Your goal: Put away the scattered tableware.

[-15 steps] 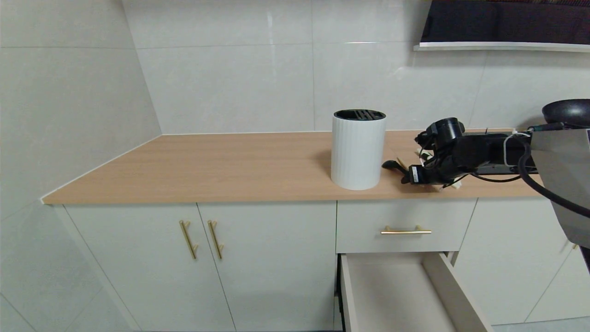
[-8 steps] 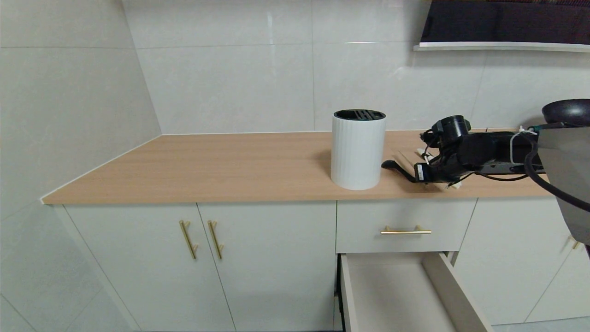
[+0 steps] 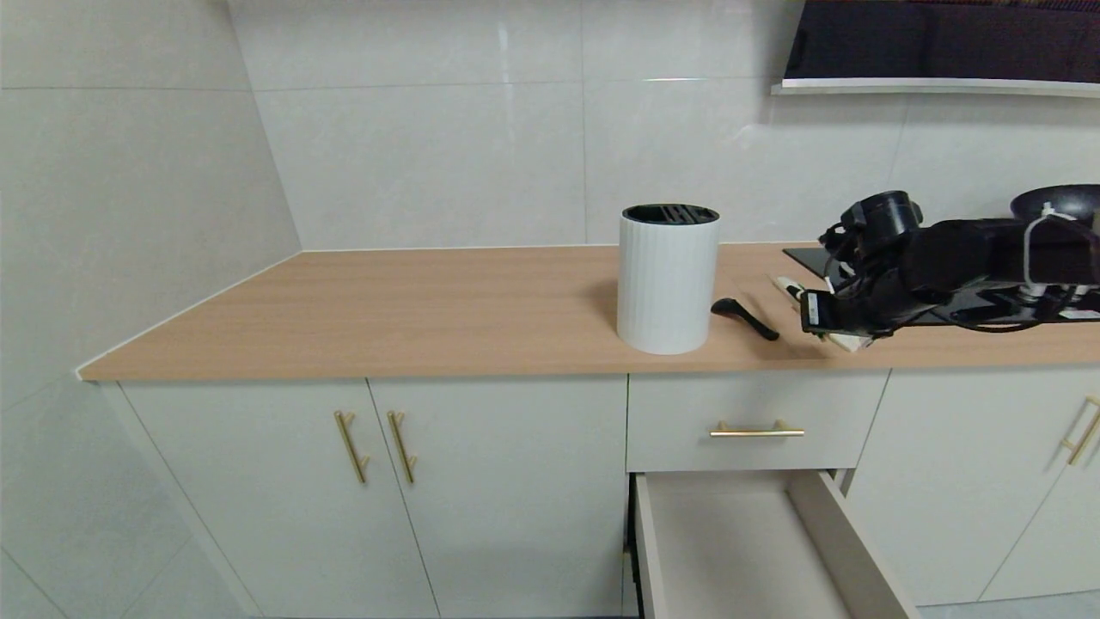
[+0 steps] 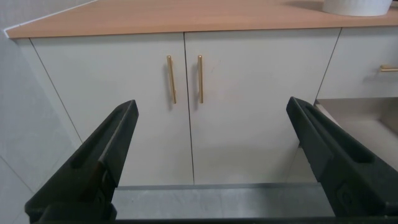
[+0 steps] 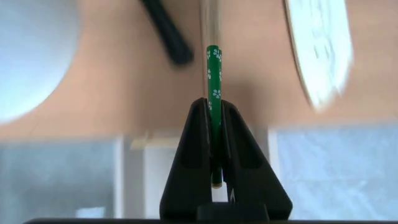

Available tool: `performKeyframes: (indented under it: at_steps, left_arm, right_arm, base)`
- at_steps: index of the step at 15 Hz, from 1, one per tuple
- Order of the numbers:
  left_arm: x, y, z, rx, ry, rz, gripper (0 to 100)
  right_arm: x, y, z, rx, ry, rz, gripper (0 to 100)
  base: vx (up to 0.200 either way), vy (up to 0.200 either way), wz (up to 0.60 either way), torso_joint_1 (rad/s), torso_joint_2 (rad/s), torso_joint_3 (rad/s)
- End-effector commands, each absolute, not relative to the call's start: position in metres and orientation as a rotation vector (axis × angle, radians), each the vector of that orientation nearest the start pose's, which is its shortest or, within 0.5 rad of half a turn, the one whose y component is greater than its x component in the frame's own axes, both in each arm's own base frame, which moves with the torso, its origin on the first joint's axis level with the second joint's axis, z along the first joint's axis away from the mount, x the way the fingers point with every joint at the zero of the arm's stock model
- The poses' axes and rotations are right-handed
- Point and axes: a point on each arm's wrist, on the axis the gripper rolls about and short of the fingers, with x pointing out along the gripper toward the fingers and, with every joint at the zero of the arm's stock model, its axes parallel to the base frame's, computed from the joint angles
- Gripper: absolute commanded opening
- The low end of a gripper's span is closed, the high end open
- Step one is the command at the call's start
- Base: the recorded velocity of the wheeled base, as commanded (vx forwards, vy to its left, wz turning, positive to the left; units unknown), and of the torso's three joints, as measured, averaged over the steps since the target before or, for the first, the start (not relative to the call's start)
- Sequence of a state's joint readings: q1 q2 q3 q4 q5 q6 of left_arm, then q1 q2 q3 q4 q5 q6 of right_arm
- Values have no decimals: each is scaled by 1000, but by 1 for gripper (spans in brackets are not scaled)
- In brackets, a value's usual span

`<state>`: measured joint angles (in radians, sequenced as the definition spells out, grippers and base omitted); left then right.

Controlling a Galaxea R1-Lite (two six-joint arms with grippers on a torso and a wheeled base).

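Note:
A pair of chopsticks [image 5: 213, 68] with green patterned ends is clamped in my right gripper [image 5: 213, 111], which is shut on them. That gripper [image 3: 823, 314] hovers low over the wooden counter [image 3: 447, 309], right of the white ribbed utensil holder [image 3: 668, 279]. A black spoon [image 3: 744, 317] lies on the counter between the holder and the gripper, its handle [image 5: 166, 34] showing beyond the chopsticks. A white knife [image 5: 320, 50] lies beside it, partly under the gripper [image 3: 851, 342]. My left gripper [image 4: 211, 155] is open and empty, low in front of the cabinet doors [image 4: 186, 106].
An open empty drawer [image 3: 816, 533] juts out below the counter under the right arm. A black cooktop [image 3: 808, 255] with a dark pan [image 3: 1061, 202] sits at the counter's right end. The counter left of the holder is bare.
My right gripper has drawn back to the right and risen slightly with the chopsticks, leaving the black spoon uncovered on the counter.

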<state>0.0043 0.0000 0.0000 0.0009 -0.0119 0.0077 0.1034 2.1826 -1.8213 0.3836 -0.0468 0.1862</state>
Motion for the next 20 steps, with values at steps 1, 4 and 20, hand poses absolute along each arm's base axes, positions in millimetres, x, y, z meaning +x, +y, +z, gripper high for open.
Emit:
performKeyframes:
  at_steps: [1, 4, 20]
  left_arm:
    - [-23, 0, 75, 8, 0, -6, 100]
    - [-23, 0, 75, 8, 0, -8, 100]
    - [-23, 0, 75, 8, 0, -8, 100]
  right_arm:
    - [362, 37, 238, 186, 696, 36, 0]
    - [296, 33, 244, 181, 733, 112, 0]
    - [211, 67, 194, -87, 905, 463, 0]
  base:
    - [0, 0, 0, 0, 0, 0]
    - [0, 0, 0, 0, 0, 0]
    - [0, 0, 0, -77, 191, 114]
